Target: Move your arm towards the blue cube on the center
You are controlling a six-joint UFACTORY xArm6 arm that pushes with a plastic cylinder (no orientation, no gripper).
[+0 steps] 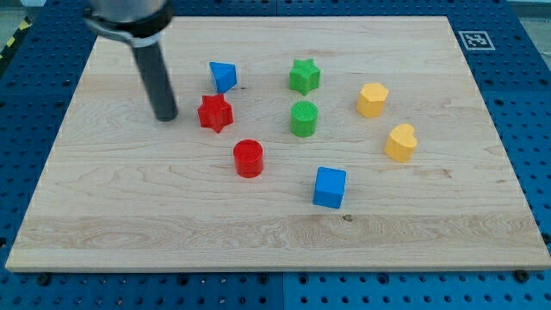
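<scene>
The blue cube (329,187) sits a little right of and below the board's middle. My tip (165,117) rests on the board at the upper left, just left of the red star (215,113). It is far to the left of and above the blue cube. The red cylinder (248,158) lies between my tip and the blue cube.
A blue wedge-like block (223,76) is above the red star. A green star (304,76) and a green cylinder (303,118) are at upper centre. A yellow hexagon-like block (372,100) and a yellow heart (400,142) are at the right. The wooden board (103,215) lies on a blue pegboard.
</scene>
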